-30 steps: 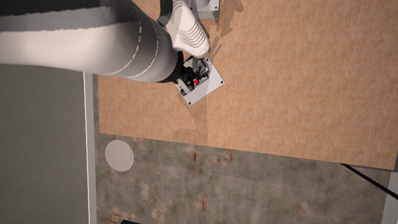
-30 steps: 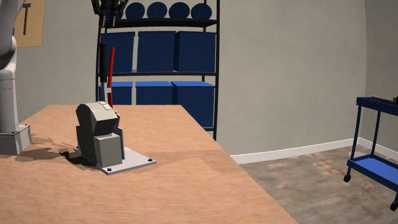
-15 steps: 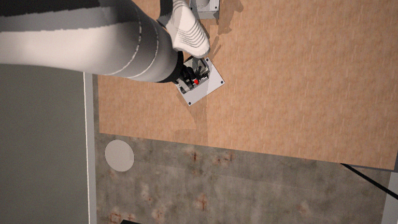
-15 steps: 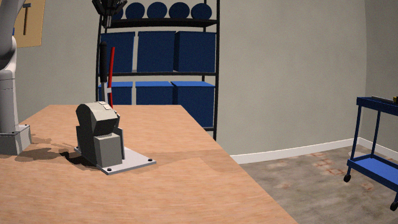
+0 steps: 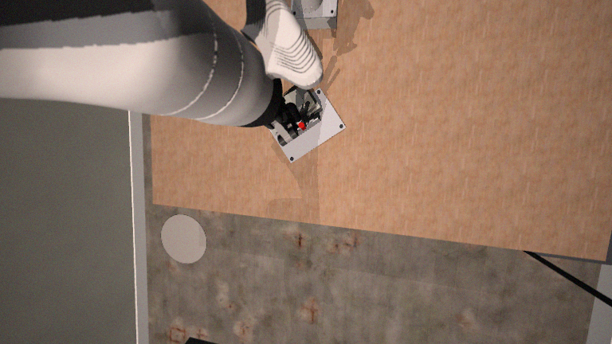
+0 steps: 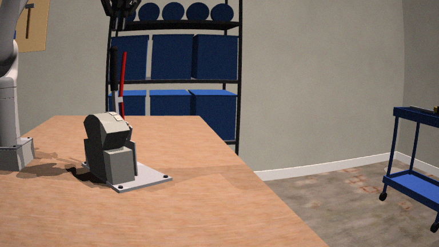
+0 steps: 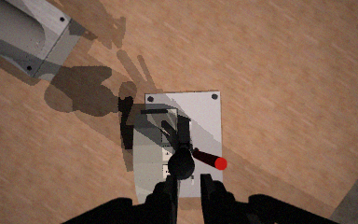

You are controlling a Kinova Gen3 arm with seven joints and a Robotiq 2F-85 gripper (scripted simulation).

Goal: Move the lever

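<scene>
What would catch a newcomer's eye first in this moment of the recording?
Probably the red bar, standing beside the black handle above the grey lever housing on the wooden table. Next, the claw, hanging well above the handle with its fingers nearly together and nothing between them. Behind, a black shelf rack of blue boxes stands against the wall.
</scene>
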